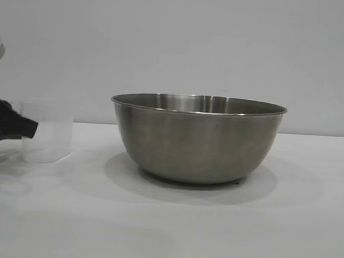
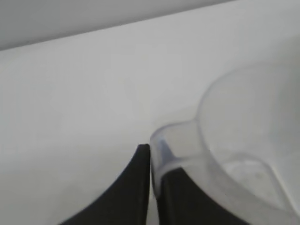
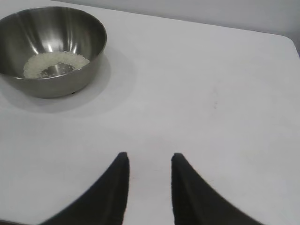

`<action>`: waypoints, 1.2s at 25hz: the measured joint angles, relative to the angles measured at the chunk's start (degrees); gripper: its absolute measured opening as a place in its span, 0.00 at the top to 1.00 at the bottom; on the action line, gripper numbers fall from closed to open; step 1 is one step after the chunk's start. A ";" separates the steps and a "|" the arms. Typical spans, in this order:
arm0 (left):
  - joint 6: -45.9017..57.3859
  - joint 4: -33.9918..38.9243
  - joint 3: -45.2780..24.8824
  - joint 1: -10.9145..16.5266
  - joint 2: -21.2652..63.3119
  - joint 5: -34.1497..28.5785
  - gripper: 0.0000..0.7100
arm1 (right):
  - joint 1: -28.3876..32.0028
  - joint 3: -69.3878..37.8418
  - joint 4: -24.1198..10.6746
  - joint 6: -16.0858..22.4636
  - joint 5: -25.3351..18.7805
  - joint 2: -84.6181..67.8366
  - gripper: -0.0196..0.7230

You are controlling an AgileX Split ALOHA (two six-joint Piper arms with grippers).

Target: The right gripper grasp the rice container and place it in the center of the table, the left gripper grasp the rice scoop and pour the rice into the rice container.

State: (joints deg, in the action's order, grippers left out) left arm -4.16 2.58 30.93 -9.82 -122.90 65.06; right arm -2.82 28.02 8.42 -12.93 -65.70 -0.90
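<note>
Gleaming with a brushed finish, the round stainless-steel rice container (image 1: 196, 139) sat mid-table (image 1: 166, 222), off-white rice (image 3: 55, 63) heaped inside. The frosted plastic rice scoop (image 1: 47, 132) stood upright at the left, its side handle pinched between the left gripper (image 2: 151, 161). The right gripper (image 3: 149, 161), well apart from the container, hung spread and empty.

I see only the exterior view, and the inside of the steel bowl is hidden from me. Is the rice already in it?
Observer: Yes. In the right wrist view the rice lies on the bottom of the rice container.
Operator: Does the left gripper hold the scoop?
Observer: The left wrist view shows the left gripper closed on the side handle of the rice scoop.
Operator: And the right gripper?
Observer: The right gripper is open and holds nothing, over bare table, apart from the container.
</note>
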 joint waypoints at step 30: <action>-2.32 -1.01 -10.68 0.00 57.93 -27.22 0.61 | 0.00 0.00 0.00 0.00 0.00 0.00 0.68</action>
State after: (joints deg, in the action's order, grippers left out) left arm -6.48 1.57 20.25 -9.82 -64.96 37.84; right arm -2.82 28.02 8.42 -12.93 -65.70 -0.90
